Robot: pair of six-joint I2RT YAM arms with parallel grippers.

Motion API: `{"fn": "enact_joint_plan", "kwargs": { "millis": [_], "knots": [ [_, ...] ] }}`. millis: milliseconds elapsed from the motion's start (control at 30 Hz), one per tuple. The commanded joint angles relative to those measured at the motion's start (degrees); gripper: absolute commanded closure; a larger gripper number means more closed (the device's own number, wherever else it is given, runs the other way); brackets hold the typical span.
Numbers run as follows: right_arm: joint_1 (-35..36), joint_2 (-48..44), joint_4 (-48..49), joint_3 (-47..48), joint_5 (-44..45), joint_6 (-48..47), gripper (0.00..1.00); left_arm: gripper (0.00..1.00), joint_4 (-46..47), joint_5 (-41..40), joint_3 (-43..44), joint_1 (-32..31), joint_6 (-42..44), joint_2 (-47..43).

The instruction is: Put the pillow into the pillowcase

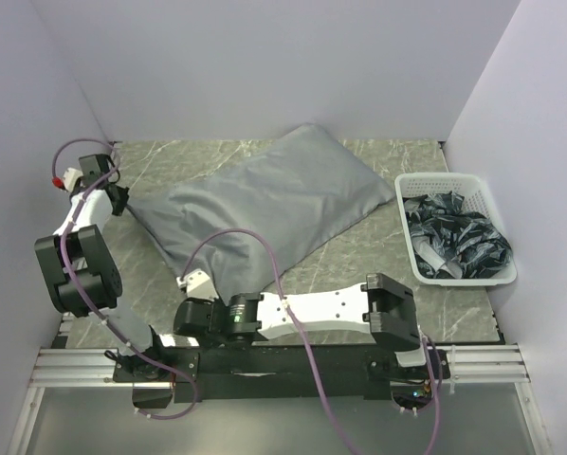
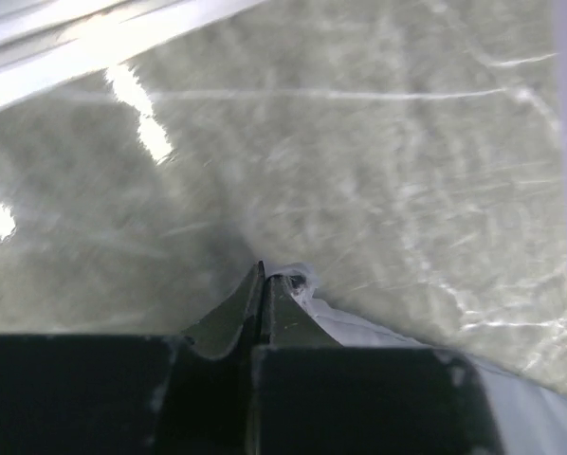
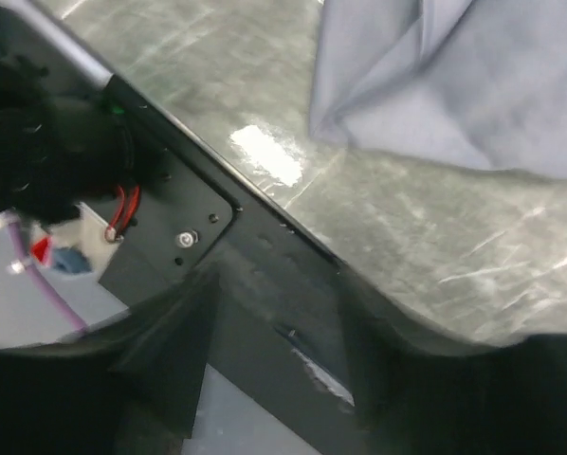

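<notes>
**Work area.** The grey-green marbled surface (image 1: 359, 275) carries the large plain grey soft fabric pillowcase (image 1: 274, 204), which lies diagonally across the centre. One end points toward the rear wall and the other toward the arm bases. The sack is slack and creased at its near end. The pillow is not visible in any view.

**Left arm.** The left tool (image 1: 122, 201) is positioned at the left edge of the surface, at the left corner of the pillowcase. In the left wrist view the two fingers of the tool (image 2: 265, 280) are pressed together. A small fold of the grey fabric (image 2: 388, 341) is pinched at their tips. The left tool is clenched on the pillowcase.

**Right arm.** The right arm lies folded across the near edge. In the right wrist view the right tool (image 3: 276, 294) is released: its fingers stand apart with nothing between them. A corner of the pillowcase (image 3: 435, 85) lies beyond them, not touching.

**Other items.** A white slotted plastic basket (image 1: 445, 178) stands at the right edge of the surface, apart from the pillowcase. It holds dark crumpled packets (image 1: 454, 237).
</notes>
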Motion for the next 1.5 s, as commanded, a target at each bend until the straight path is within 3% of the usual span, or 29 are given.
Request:
{"fn": "enact_joint_plan", "kwargs": {
  "millis": [0,67,100,200,333,467,600,800,1067,1167,1200,1267,1300,1333,1367,1467],
  "knots": [
    [-0.87,-4.00,-2.43,0.73,-0.31,-4.95,0.32,0.90,3.64,4.42,5.18,1.95,2.36,1.82],
    [-2.27,-8.64,0.47,-4.11,-1.26,-3.55,0.27,0.70,2.32,5.13,7.21,2.39,2.71,2.70],
    [-4.37,-10.15,1.61,-9.27,-1.71,-1.98,0.27,0.50,1.79,5.39,7.82,2.39,2.63,2.79],
    [-9.98,-14.03,5.39,-16.59,-3.99,0.40,0.30,0.23,-0.23,4.52,9.49,2.39,2.37,2.35],
    [-13.17,-15.09,10.83,-18.73,-6.36,-0.64,0.32,0.19,-2.60,1.27,9.59,2.30,1.48,1.21],
    [-13.18,-9.39,8.65,-11.45,-7.07,-3.01,0.34,0.21,-4.19,-1.20,9.85,2.30,1.21,0.68],
    [-12.91,-4.38,9.96,-3.73,-10.66,-4.59,0.36,0.25,-3.93,1.60,10.47,2.13,1.39,2.26],
    [-12.74,7.66,5.49,8.59,-11.64,-5.39,0.37,0.24,-3.40,-2.25,7.66,-3.58,1.22,2.35],
    [-12.47,15.93,5.49,12.82,-12.61,-4.42,0.44,0.27,-1.11,-1.72,9.14,-6.22,0.17,10.85],
    [-11.42,17.17,4.17,14.32,-12.70,-5.29,0.48,0.45,-2.52,-3.13,11.51,-6.40,-0.19,14.64],
    [-10.90,16.99,4.34,14.06,-12.70,-5.47,0.49,0.63,-2.95,-4.61,12.48,-6.49,-0.19,15.35],
    [-10.01,17.17,3.65,14.32,-13.40,-5.91,0.55,0.80,-2.96,-5.33,13.62,-6.31,0.42,17.37],
    [-9.93,17.43,2.94,15.10,-13.49,-5.92,0.60,0.95,-3.22,-6.46,15.19,-6.31,0.69,17.99],
    [-9.75,17.69,1.81,15.28,-13.05,-5.92,0.65,0.99,-4.61,-7.17,16.25,-6.31,0.69,18.78],
    [-9.57,17.78,1.53,15.28,-12.61,-5.65,0.78,0.99,-4.89,-7.52,17.05,-6.22,0.69,19.74],
    [-9.40,17.26,0.39,14.58,-11.56,-5.74,0.97,0.99,-5.59,-9.10,19.08,-5.78,0.52,20.11]
  ]
}}
